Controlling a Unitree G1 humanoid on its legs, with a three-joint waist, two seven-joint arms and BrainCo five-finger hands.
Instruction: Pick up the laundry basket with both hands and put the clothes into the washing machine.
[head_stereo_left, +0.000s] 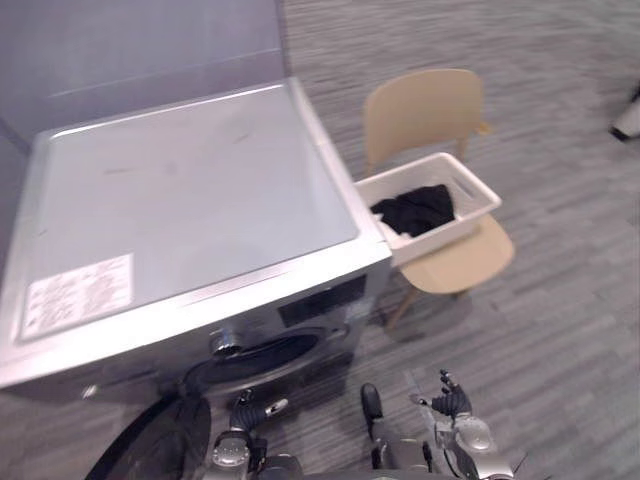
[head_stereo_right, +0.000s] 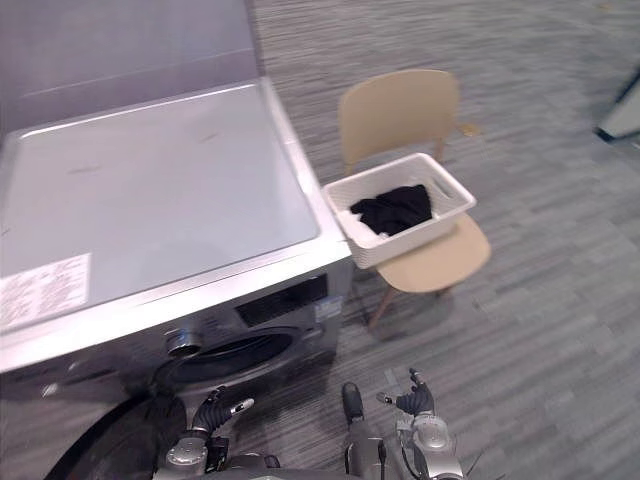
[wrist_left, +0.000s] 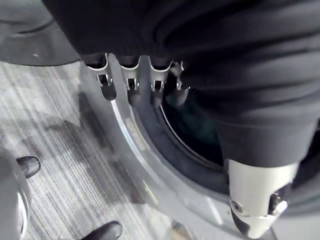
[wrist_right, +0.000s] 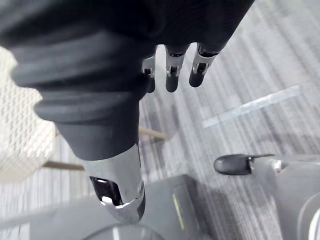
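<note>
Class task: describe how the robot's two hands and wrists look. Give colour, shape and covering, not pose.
The two match. The left hand has slim silver fingers with dark tips in a row and a thicker silver thumb, also dark-tipped. A dark ribbed cover wraps its back and wrist. The right hand looks the same, with silver, dark-tipped fingers under a dark ribbed cover.

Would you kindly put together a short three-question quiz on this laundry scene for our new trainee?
1. True or false: the white laundry basket sits on the seat of the tan chair.
2. What lies in the basket? A) dark clothes B) white towels C) nothing
3. Short answer: is the left hand or the right hand holding anything?

Key: 1 true. 2 A. 3 No, both hands are open and empty, low in front of the robot.
</note>
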